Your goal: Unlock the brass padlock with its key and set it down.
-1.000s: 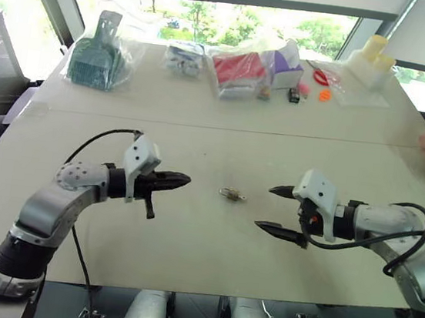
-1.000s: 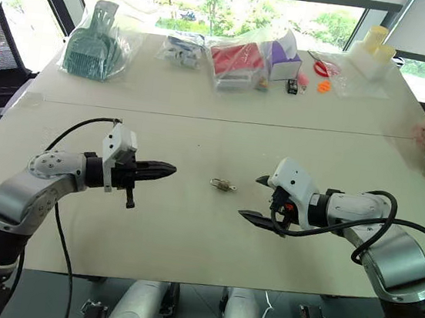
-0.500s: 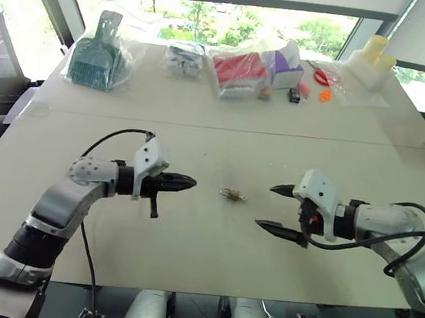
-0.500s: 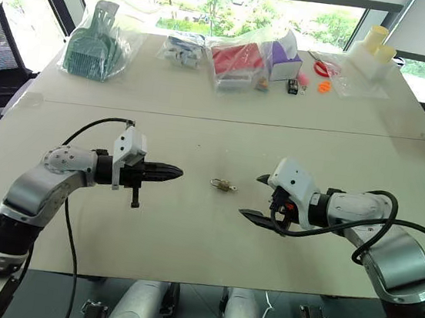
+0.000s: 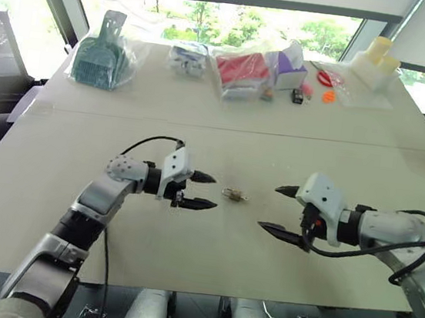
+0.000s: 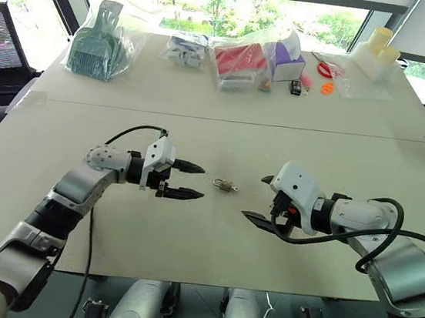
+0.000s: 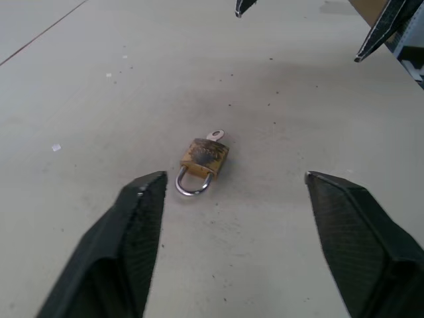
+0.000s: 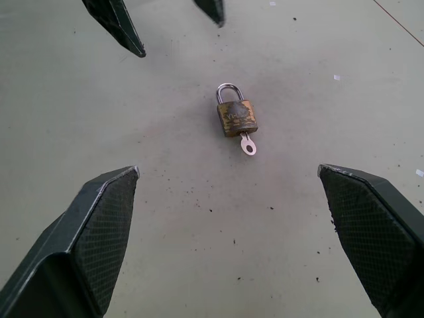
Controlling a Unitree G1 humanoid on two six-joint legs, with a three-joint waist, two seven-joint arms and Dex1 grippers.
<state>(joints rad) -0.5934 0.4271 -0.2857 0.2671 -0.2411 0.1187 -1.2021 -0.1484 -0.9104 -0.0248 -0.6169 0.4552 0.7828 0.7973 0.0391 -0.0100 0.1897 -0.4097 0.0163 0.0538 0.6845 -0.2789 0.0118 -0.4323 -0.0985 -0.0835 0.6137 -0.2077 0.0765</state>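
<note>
Padlock [image 7: 204, 158] with key [image 7: 214, 135] inserted lies on bench [image 5: 187, 241]; left gripper [image 5: 197, 190] has just spread, moved closer; right gripper [image 5: 280, 210] waits released.

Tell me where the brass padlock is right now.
The brass padlock lies flat on the table, midway between the open left gripper and open right gripper, touching neither, its key inserted.

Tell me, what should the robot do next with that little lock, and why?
Probably ease the left gripper forward around the padlock. The lock lies flat on the table, untouched, key already in its base and shackle toward the left gripper, whose fingers stand open just short of it. The right gripper waits open opposite.
</note>
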